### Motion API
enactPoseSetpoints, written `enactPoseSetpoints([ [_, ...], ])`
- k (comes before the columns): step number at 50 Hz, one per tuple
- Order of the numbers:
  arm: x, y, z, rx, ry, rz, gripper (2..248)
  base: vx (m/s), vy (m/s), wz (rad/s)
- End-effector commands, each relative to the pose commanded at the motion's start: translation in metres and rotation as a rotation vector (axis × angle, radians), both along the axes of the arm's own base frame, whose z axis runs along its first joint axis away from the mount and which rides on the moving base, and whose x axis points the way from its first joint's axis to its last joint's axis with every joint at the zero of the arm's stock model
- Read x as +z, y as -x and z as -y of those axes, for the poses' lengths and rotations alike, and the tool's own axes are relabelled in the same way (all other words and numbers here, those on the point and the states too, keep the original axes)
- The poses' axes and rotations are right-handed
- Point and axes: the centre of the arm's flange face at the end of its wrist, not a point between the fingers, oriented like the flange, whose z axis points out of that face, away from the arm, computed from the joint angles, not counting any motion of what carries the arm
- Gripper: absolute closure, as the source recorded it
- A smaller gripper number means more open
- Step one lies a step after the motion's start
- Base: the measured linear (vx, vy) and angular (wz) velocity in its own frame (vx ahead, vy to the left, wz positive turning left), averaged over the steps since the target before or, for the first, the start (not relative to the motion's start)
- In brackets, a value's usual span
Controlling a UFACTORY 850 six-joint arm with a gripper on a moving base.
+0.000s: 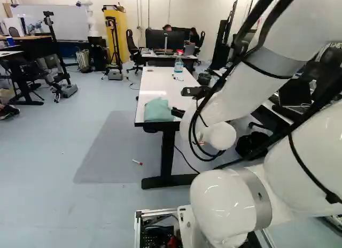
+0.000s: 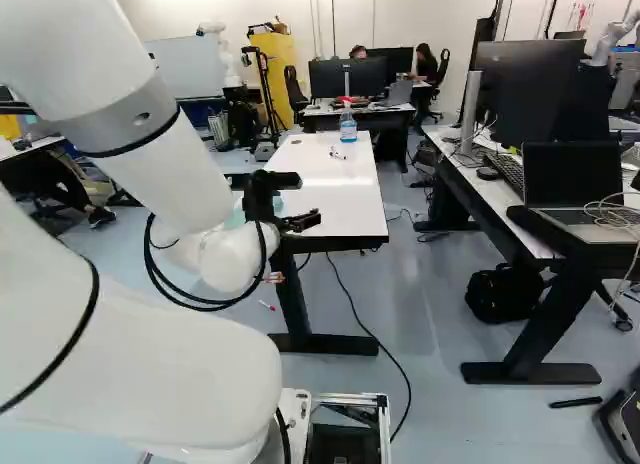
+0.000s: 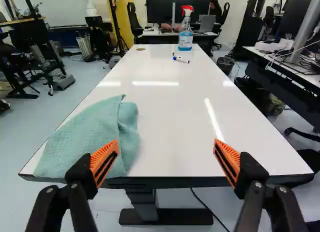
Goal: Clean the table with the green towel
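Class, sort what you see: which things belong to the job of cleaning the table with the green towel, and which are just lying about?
Belong to the job:
- green towel
- white table
- open gripper

Just lying about:
- pens on the table
- red-and-white item on the floor
- black bag

Unnamed, perhaps useful: spray bottle.
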Motion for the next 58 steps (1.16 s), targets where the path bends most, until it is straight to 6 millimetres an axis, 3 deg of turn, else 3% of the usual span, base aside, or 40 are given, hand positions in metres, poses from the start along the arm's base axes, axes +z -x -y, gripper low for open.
enactPoseSetpoints([
  [58, -0.0009, 0.0020, 0.0005, -0.001, 0.000, 0.005, 3, 0.000, 0.000, 0.000],
])
